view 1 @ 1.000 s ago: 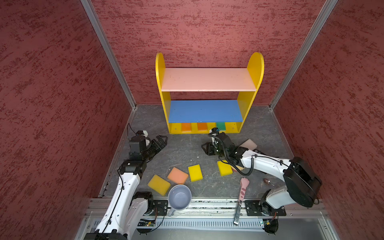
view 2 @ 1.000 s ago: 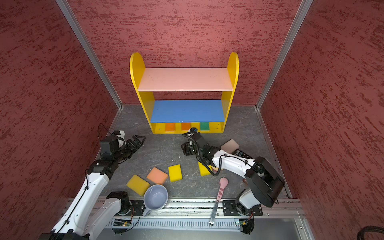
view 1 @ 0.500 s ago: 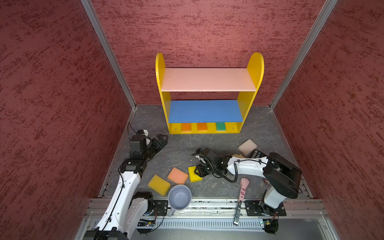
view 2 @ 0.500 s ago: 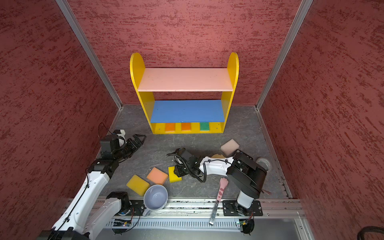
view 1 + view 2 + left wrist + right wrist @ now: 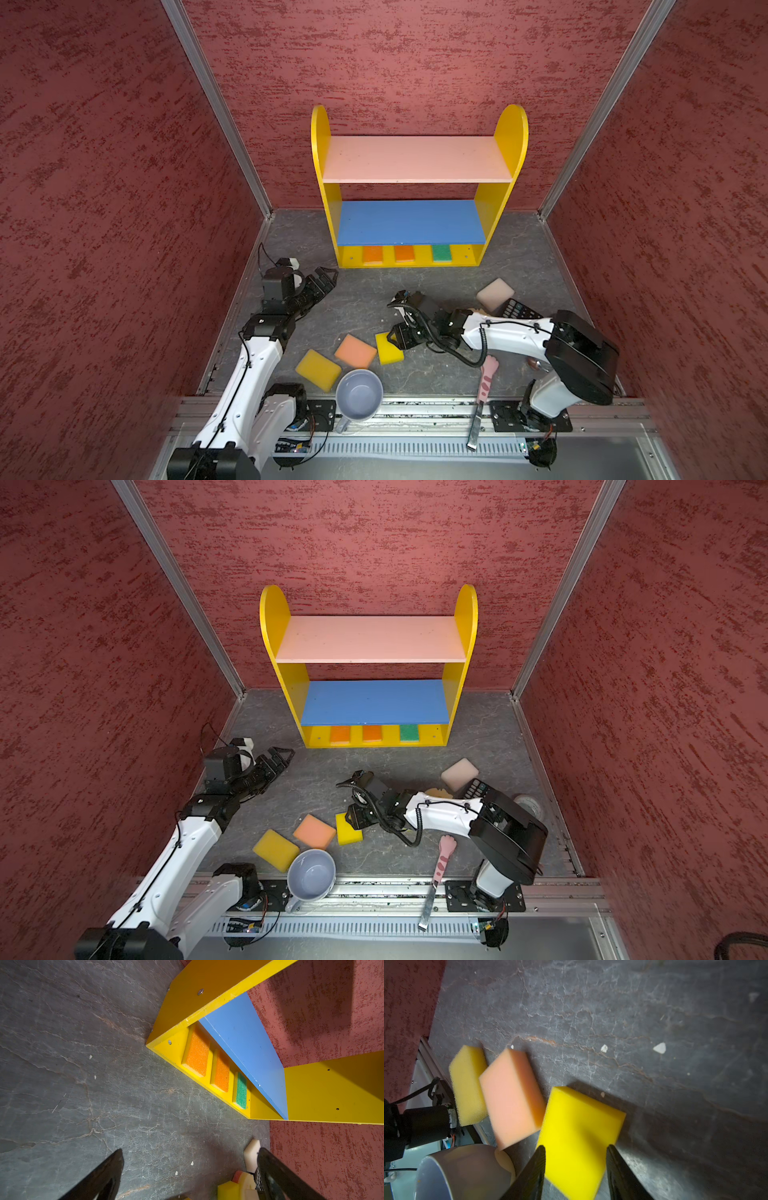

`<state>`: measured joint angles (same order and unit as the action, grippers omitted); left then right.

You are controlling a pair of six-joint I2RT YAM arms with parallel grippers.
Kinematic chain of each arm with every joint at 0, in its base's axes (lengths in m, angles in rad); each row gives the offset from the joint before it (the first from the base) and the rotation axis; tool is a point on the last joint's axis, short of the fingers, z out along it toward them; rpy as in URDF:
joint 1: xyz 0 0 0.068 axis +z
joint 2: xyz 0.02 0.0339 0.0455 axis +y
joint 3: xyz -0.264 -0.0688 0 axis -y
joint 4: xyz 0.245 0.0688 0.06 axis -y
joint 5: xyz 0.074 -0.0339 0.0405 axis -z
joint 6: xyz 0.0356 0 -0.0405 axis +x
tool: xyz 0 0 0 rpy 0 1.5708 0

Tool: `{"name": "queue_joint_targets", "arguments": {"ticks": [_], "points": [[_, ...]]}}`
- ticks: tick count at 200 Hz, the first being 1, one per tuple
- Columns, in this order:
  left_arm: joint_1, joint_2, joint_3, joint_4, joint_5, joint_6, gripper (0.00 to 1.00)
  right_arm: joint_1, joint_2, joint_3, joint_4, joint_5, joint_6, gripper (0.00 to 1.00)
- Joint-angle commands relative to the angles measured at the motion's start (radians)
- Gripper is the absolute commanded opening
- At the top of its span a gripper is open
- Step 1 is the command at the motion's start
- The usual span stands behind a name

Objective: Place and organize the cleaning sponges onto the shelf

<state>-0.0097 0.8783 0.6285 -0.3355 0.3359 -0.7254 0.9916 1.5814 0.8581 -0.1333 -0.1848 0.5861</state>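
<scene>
Yellow sponge (image 5: 579, 1136) is a bright, smooth-faced rectangular foam block.

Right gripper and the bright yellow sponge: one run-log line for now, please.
right gripper astride bright yellow sponge on floor, grip unconfirmed | left gripper open, empty | shelf bottom tier: three sponges

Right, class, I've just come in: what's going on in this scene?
Sponges are being tidied onto the shelf. One orange sponge, a second orange sponge and a green sponge already sit on its bottom board. The right pincer straddles a bright yellow sponge on the floor; whether it grips yet is unclear. The left pincer hangs open and empty near the shelf. A peach sponge, a duller yellow sponge and a pale pink sponge lie loose.
</scene>
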Motion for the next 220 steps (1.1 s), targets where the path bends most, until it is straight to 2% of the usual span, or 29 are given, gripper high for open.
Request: {"name": "queue_joint_targets", "arguments": {"ticks": [1,30,83,118,145,181,220], "points": [[-0.003,0.007,0.014,0.023,0.002,0.017,1.0,0.003,-0.041,-0.004,-0.047,0.062,0.001,0.5],[-0.003,0.017,0.015,0.028,0.002,0.021,1.0,0.002,-0.022,-0.006,-0.078,0.042,0.009,0.5],[0.004,0.05,0.019,0.048,0.014,0.009,1.0,0.001,0.05,-0.058,0.053,-0.068,0.081,0.48],[0.004,0.066,0.031,0.053,0.028,0.008,1.0,0.002,0.074,-0.047,0.058,-0.068,0.076,0.47],[0.004,0.076,0.038,0.048,0.026,0.011,1.0,0.001,0.053,-0.028,-0.008,-0.013,0.036,0.49],[0.002,0.089,0.038,0.045,0.024,0.018,0.99,-0.013,-0.017,0.002,-0.178,0.137,-0.015,0.5],[-0.009,0.107,0.052,0.02,0.01,0.05,0.97,-0.116,-0.2,-0.04,-0.327,0.281,-0.013,0.53]]}}
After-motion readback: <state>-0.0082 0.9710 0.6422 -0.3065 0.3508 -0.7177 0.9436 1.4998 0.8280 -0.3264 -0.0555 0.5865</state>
